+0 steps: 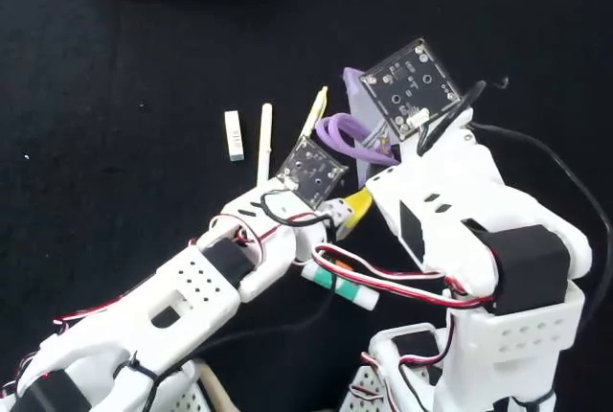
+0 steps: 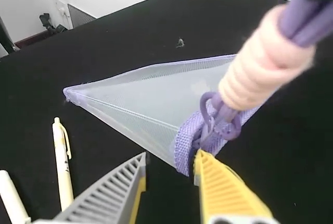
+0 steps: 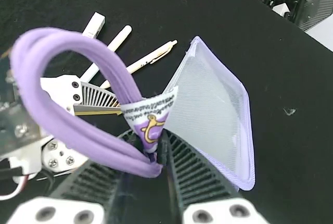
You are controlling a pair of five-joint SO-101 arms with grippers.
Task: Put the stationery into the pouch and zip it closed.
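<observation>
- The marker (image 1: pixel 340 287), white with a green band, lies on the table nearest the arm bases. It sits partly under the left arm's cables.
- The left gripper (image 2: pixel 170 156) is well above the table, its grey and yellow fingers apart. The pouch's purple webbing end lies at the gap between the tips. In the high view, the yellow finger of this gripper (image 1: pixel 345 211) points at the pouch's near end.
- The right gripper (image 3: pixel 158 140) has its two dark fingers pressed together. They are clamped on the printed tag at the pouch's near corner, where the strap joins.
- The strap (image 3: pixel 67 39) is a thick purple loop. It arches from that corner up over the left gripper, and a cream binding (image 2: pixel 265 62) wraps part of it. A purple ring (image 2: pixel 218 125) hangs where the strap meets the webbing.
- The pouch (image 3: pixel 213 109) is clear mesh with purple edging. It is held up on edge between the two grippers and runs away from them, with its far corner (image 2: pixel 70 92) down near the table. In the high view it shows as a narrow purple sliver (image 1: pixel 354 86).
- Beside the pouch, on the left arm's side, three items lie on the table outside it. The yellow pen (image 1: pixel 314 113) is nearest the pouch, then the white pen (image 1: pixel 264 139), then a short white stick (image 1: pixel 234 134).
- The black table (image 1: pixel 115 48) runs on beyond them.
</observation>
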